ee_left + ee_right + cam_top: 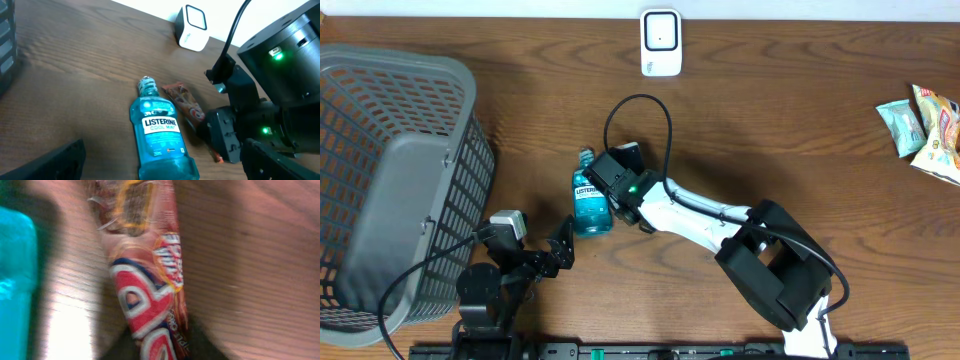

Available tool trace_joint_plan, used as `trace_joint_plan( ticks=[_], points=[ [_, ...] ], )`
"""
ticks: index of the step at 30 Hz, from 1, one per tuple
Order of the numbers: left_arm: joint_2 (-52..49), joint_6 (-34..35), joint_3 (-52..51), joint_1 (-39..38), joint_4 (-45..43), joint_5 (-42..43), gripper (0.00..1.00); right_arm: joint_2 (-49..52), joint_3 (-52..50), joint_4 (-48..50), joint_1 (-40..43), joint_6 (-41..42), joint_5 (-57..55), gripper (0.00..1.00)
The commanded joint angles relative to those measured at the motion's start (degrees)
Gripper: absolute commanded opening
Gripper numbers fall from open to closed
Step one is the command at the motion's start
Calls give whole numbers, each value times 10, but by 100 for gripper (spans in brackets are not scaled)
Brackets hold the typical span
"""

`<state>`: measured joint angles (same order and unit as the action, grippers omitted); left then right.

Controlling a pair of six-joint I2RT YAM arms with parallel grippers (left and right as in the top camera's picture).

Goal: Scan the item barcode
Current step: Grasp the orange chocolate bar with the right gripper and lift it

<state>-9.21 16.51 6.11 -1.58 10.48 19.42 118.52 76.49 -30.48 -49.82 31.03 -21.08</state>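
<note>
A red, white and brown snack bar wrapper (150, 290) lies on the wooden table, and its near end sits between the dark fingers of my right gripper (160, 347), which press on it from both sides. In the left wrist view the same snack bar (186, 102) lies just right of a blue Listerine bottle (160, 135), with the right gripper (227, 135) over its near end. The white barcode scanner (660, 42) stands at the table's far edge. My left gripper (563, 245) stays open just in front of the bottle's base, holding nothing.
A grey mesh basket (390, 180) fills the left side of the table. Several snack packets (925, 125) lie at the far right edge. The right arm's black cable (645, 110) loops between the bottle and the scanner.
</note>
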Motion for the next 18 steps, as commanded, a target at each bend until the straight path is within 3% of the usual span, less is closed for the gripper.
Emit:
trace_joint_plan(
  ticks=[1,12,18],
  points=[
    [2,1,2,3,0,5,98,24,-7,-27,10,-9,-31,1],
    [2,1,2,3,0,5,98,-13,23,-120,103,-169,316,1],
    [2,1,2,3,0,5,98,-29,24,-177,204,-345,665,1]
  ],
)
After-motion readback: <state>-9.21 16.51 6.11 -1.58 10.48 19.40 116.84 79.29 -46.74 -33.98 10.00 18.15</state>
